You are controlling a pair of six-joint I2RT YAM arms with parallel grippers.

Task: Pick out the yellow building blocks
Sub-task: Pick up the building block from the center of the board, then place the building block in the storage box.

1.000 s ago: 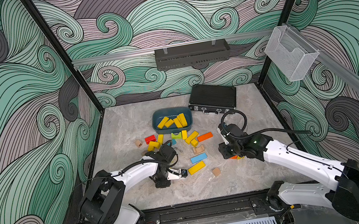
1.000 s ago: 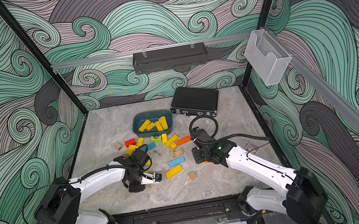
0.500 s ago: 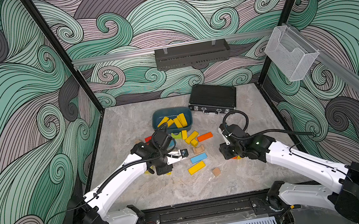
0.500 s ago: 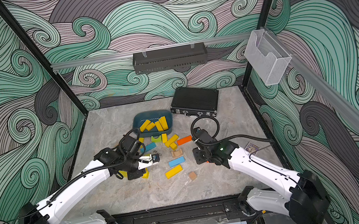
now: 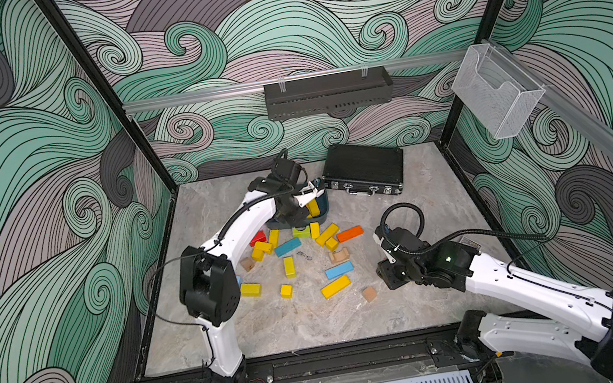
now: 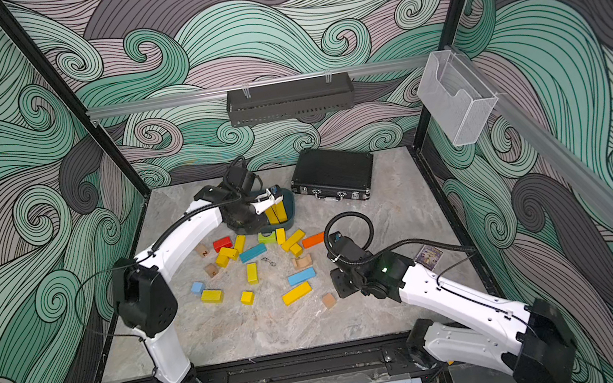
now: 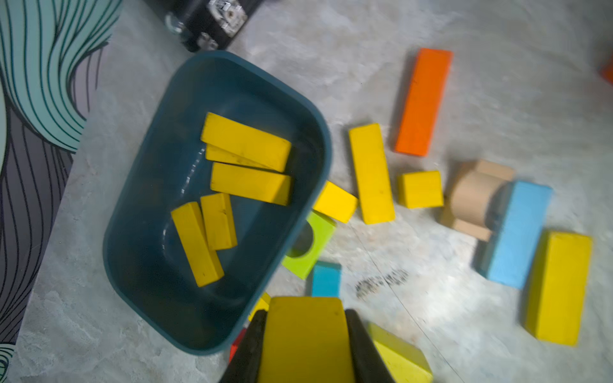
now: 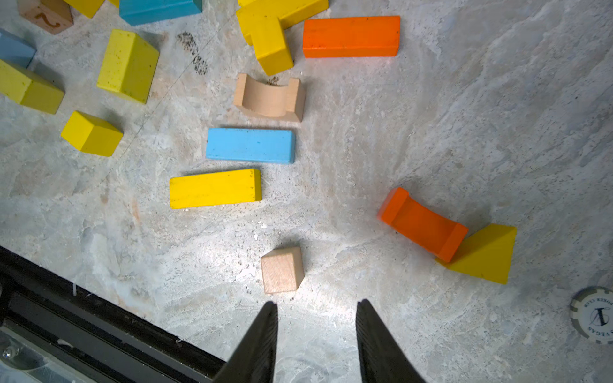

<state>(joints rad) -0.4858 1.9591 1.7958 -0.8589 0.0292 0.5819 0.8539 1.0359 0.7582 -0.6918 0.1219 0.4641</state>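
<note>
Yellow building block (image 7: 305, 338) sits clamped in the left gripper (image 7: 305, 313) above the bin (image 7: 326, 146). The next move is probably to let it go inside. Right gripper (image 8: 317, 301) hangs parted and empty.

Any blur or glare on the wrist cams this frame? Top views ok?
Left wrist: soft, orange bar edges smeared, only the yellow block in the jaws crisper; faint glare streaks inside the teal bin. Right wrist: sharp, bright hotspot on the table ahead of the jaws. Both top views: crisp, evenly lit, no glare.
</note>
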